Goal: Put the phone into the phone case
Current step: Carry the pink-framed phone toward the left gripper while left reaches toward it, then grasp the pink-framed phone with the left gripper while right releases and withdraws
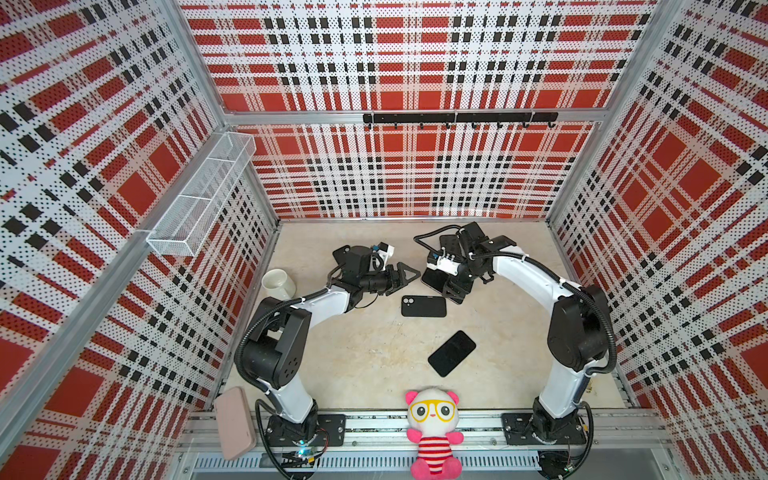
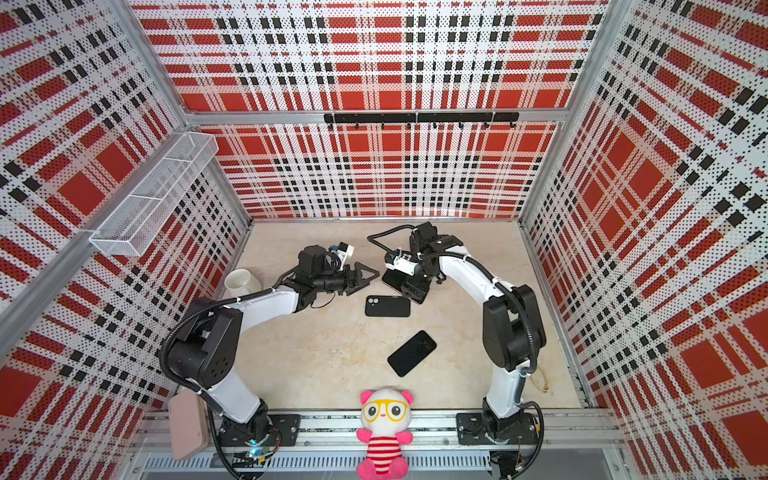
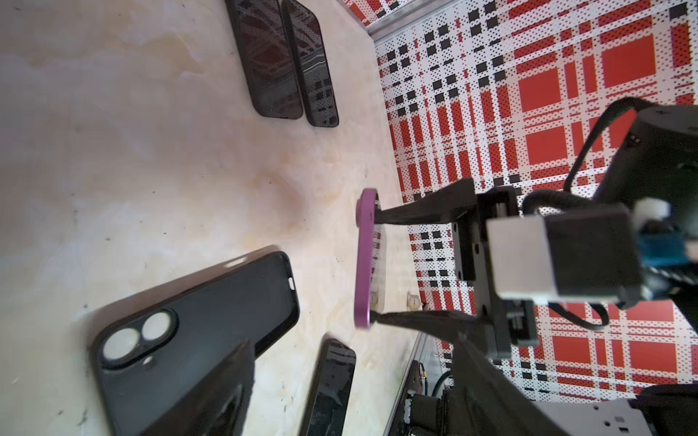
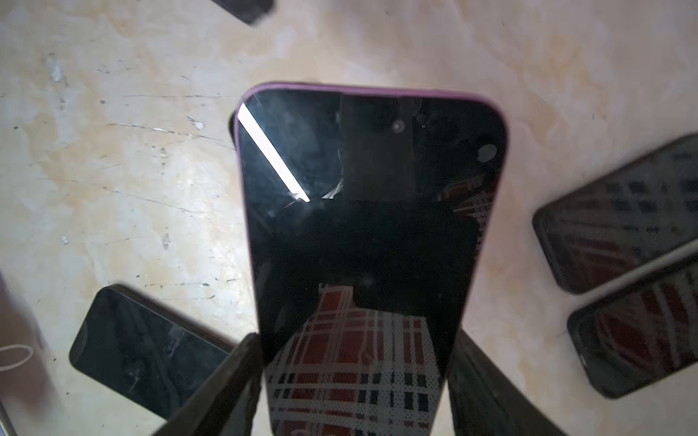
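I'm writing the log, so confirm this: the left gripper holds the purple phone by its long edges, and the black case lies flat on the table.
Wrong arm. The right gripper holds the purple phone by its long edges, as the right wrist view shows; the black case lies flat on the table.
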Robot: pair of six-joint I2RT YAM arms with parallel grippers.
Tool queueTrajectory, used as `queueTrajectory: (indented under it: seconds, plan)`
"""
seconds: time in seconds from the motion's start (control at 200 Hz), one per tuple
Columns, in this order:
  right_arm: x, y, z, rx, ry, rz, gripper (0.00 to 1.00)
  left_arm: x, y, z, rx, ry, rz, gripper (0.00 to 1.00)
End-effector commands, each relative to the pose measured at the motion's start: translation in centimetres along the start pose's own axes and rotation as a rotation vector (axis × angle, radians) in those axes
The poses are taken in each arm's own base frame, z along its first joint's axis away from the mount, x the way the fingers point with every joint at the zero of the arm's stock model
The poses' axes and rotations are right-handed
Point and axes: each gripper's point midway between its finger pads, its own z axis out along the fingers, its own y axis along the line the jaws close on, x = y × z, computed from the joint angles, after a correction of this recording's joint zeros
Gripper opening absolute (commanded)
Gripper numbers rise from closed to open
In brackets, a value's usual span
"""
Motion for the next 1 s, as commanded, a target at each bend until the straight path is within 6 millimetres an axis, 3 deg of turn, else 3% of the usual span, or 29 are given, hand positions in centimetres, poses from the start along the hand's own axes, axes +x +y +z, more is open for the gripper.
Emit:
queueTrajectory:
  seconds: [0.0, 0.2, 0.351, 0.651, 0.997]
  plan:
    - [-2.3, 1.2, -0.9, -0.044, -0.074, -0.173, 0.23, 0.9, -0.2, 0.6, 0.035, 0.024, 0.003, 0.80]
    - [-4.0, 1.8, -0.4, -0.082, -0.119, -0.285, 0.23, 1.8, -0.6, 1.0, 0.072, 0.041, -0.012, 0.65]
    - [-4.0, 2.2, 0.4, -0.102, -0.113, -0.339, 0.24, 2.1, -0.7, 0.9, 0.083, 0.042, -0.019, 0.54]
    - [-3.5, 3.4, 1.4, -0.146, -0.098, -0.385, 0.25, 2.1, -1.1, 1.0, 0.104, 0.043, -0.030, 0.50]
    - [-3.5, 3.3, 1.5, -0.145, -0.090, -0.404, 0.29, 2.1, -0.6, 1.2, 0.090, 0.036, -0.040, 0.19]
